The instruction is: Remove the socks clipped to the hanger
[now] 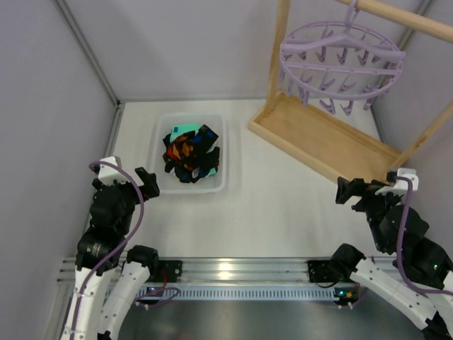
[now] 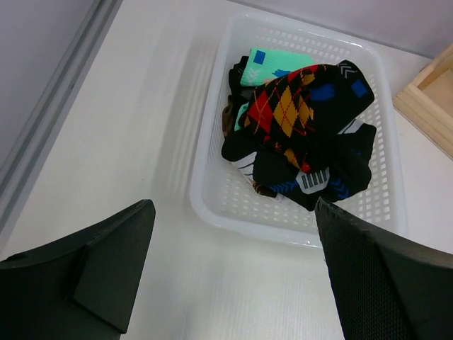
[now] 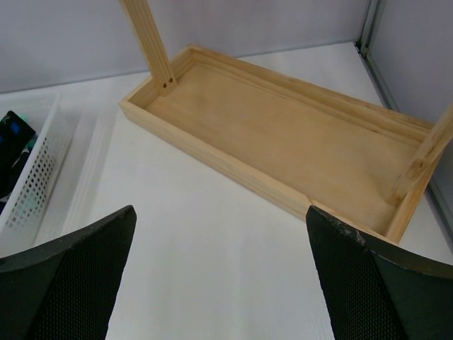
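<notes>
From the overhead view I judge the job all but finished. The hanger [image 1: 341, 60] hangs from the rod [image 1: 403, 20] of the wooden frame [image 1: 322, 138] at about 1 o'clock. Every one of its pegs [image 1: 333, 103] that I can make out dangles bare, with no fabric on either ring. Some pegs on the far side are too small to check, so I won't swear to those.

The socks [image 1: 191, 151] lie heaped in the white basket [image 1: 164, 185] at about 11 o'clock on the table [image 1: 283, 212]. They are well apart from the hanger. On my left wrist camera the diamond-patterned one lies on top, with a teal one behind it and dark ones beneath. If anything is left to do, I think it is only confirming that no sock is clipped out of sight.

The left tool [image 1: 148, 183] hovers at 8 o'clock, just beside the basket's near left corner. Its fingers are spread wide and nothing is between them. The right tool [image 1: 345, 191] sits at 4 o'clock, near the frame's tray end. It is equally wide apart and empty, touching neither the frame nor the table as far as I can see.
</notes>
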Controlling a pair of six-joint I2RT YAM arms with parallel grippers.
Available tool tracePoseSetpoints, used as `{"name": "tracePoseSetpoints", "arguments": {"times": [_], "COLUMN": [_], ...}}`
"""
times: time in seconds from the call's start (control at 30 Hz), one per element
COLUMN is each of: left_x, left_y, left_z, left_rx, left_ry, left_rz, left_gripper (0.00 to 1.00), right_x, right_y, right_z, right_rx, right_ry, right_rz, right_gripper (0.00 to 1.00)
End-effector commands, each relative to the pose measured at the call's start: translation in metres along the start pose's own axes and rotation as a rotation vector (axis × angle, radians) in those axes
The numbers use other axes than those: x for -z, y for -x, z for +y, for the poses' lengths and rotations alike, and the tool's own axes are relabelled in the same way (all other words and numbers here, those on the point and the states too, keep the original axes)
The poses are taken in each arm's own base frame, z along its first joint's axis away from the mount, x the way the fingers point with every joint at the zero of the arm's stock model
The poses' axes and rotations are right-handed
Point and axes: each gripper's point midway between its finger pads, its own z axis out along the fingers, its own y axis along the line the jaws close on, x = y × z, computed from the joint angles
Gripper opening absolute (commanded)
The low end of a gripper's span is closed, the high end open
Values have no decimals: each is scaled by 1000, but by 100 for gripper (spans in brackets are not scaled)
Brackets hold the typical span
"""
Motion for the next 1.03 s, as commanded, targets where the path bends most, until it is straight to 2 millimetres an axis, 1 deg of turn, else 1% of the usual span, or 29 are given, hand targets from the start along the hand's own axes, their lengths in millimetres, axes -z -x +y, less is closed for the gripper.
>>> {"name": "tracePoseSetpoints", "arguments": {"times": [0.0, 0.13, 0.27, 0.5, 0.7, 1.0], "left_x": [-5, -5, -7, -6, -4, -4], "left_y": [10, 10, 9, 11, 12, 12], "left_z": [-2, -3, -3, -1, -1, 0], "left_rx": [12, 11, 9, 22, 28, 29], "left_ry": [5, -2, 2, 14, 8, 13], "left_rz": [-41, -40, -35, -45, -52, -52], "left_gripper": [98, 98, 98, 98, 98, 98], "right_x": [-5, -12, -14, -11, -11, -12], "right_y": [-5, -12, -19, -15, -16, -18], "right_z": [3, 9, 10, 7, 7, 12], "right_rx": [74, 104, 107, 66, 67, 66], "right_ry": [-3, -11, -14, -10, -9, 9], "right_rz": [43, 73, 80, 54, 56, 62], "right_gripper": [99, 99, 99, 100, 100, 100]}}
